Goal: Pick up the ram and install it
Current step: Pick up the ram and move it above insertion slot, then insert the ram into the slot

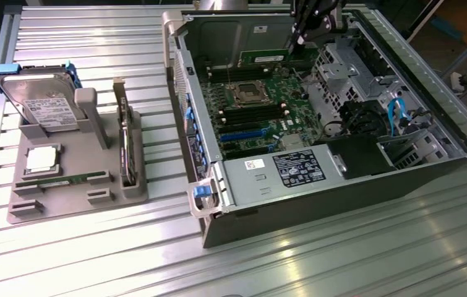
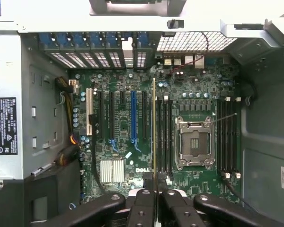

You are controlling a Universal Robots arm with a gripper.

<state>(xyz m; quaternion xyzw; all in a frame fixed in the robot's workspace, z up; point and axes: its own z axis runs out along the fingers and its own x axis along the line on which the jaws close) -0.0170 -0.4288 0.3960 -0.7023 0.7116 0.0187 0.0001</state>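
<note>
While the claw hangs inside the open computer case, I see its fingers nearly closed, pinching the ram by one end. The thin green stick shows edge-on in the wrist view, running along the black memory slots beside the processor socket. I cannot tell whether its lower edge touches the motherboard. On the exterior view's left, well apart from the case, a grey stand on the ribbed metal table holds a hard drive with blue clips and an upright dark card.
</note>
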